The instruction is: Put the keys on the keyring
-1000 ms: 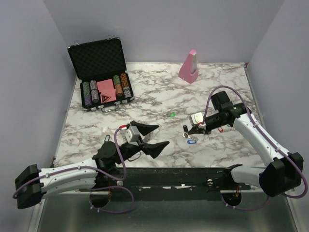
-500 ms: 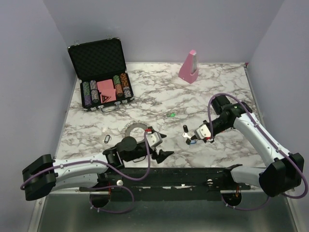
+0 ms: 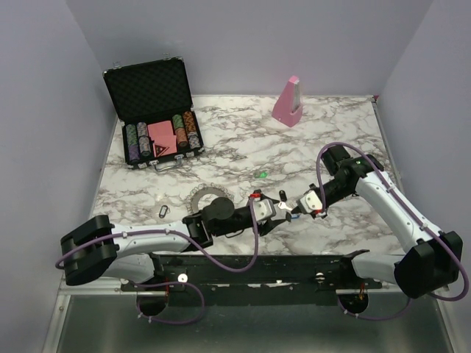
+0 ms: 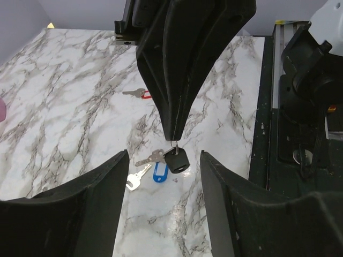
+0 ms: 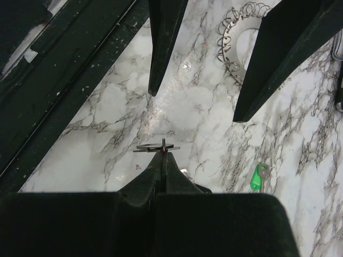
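My right gripper is shut, pinching a thin small ring edge-on at its tips. In the left wrist view that ring carries a black-headed key, which hangs under the right gripper's fingertips. A blue-tagged key and two silver keys lie just beneath, and a red key lies farther off. My left gripper is open and empty, its fingers either side of that cluster. The two grippers meet at the table front. The toothed grey keyring lies flat to their left and also shows in the right wrist view.
A green key lies mid-table and shows in the right wrist view. A small black-tagged key lies at the front left. An open poker-chip case stands at the back left. A pink wedge block stands at the back.
My left arm has swung right along the table front, uncovering the keyring, and its open gripper now faces the right gripper. The right gripper has shifted slightly nearer with the black key.
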You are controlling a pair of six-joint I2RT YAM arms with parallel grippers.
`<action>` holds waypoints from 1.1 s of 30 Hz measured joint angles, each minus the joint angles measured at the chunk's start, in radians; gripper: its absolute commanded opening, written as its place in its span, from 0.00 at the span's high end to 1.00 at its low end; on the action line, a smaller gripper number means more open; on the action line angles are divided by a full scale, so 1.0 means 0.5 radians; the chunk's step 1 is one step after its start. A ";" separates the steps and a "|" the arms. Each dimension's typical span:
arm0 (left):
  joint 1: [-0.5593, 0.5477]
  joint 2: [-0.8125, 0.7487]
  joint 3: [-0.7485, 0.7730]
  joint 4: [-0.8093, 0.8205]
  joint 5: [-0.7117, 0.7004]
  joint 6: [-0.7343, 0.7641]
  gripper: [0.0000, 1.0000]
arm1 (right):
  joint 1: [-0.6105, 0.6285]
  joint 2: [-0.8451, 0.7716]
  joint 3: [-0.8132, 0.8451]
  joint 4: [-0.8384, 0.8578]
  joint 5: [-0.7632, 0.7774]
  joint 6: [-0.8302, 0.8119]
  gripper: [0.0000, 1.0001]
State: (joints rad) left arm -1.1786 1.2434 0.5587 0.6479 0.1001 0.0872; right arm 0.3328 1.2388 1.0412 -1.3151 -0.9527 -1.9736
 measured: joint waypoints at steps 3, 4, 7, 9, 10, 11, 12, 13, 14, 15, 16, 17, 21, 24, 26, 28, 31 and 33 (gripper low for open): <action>-0.009 0.037 0.021 0.002 0.009 -0.004 0.43 | 0.000 0.006 0.000 0.000 -0.007 -0.002 0.99; -0.013 0.043 0.022 0.001 0.010 -0.004 0.44 | 0.000 0.010 0.000 0.001 -0.011 -0.003 0.99; -0.025 0.078 0.037 -0.005 0.011 -0.012 0.47 | 0.000 0.018 0.000 0.001 -0.019 -0.005 0.99; -0.031 0.096 0.053 -0.011 0.011 -0.014 0.48 | 0.000 0.019 0.000 0.001 -0.028 -0.005 0.99; -0.034 0.110 0.069 -0.024 0.011 -0.013 0.50 | 0.000 0.019 0.000 0.002 -0.031 -0.005 0.99; -0.037 0.123 0.085 -0.032 0.011 -0.013 0.51 | 0.000 0.020 0.000 0.002 -0.035 -0.005 0.99; -0.040 0.134 0.098 -0.040 0.011 -0.013 0.52 | 0.000 0.020 0.000 0.002 -0.040 -0.005 0.99; -0.045 0.147 0.114 -0.047 0.011 -0.013 0.54 | 0.000 0.020 0.000 0.002 -0.042 -0.005 0.99; -0.050 0.159 0.127 -0.054 0.011 -0.013 0.55 | 0.000 0.020 0.000 0.002 -0.043 -0.004 0.99; -0.056 0.178 0.149 -0.069 0.010 -0.012 0.56 | 0.000 0.020 0.000 0.002 -0.045 -0.003 0.99; -0.059 0.188 0.162 -0.078 0.010 -0.011 0.57 | 0.000 0.020 0.000 0.002 -0.046 -0.003 0.99; -0.063 0.203 0.179 -0.095 0.009 -0.010 0.57 | 0.000 0.020 0.000 0.002 -0.048 -0.002 0.99; -0.073 0.249 0.222 -0.153 -0.007 -0.006 0.60 | 0.000 0.020 0.000 0.002 -0.050 0.004 0.99; -0.081 0.262 0.242 -0.206 -0.037 0.003 0.62 | 0.000 0.020 0.000 0.002 -0.050 0.005 0.99; -0.082 0.264 0.243 -0.238 -0.058 0.010 0.65 | 0.000 0.020 0.000 0.002 -0.050 0.007 0.99; -0.082 0.268 0.243 -0.251 -0.078 0.014 0.66 | 0.000 0.020 0.000 0.002 -0.051 0.012 0.99; -0.082 0.274 0.244 -0.270 -0.106 0.024 0.67 | 0.000 0.020 0.000 0.003 -0.056 0.018 0.99; -0.087 0.282 0.244 -0.280 -0.124 0.030 0.69 | 0.000 0.020 0.000 0.003 -0.057 0.018 0.99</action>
State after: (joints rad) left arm -1.2221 1.3846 0.6807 0.5079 0.0380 0.1020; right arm 0.3328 1.2488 1.0412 -1.3136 -0.9813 -1.9644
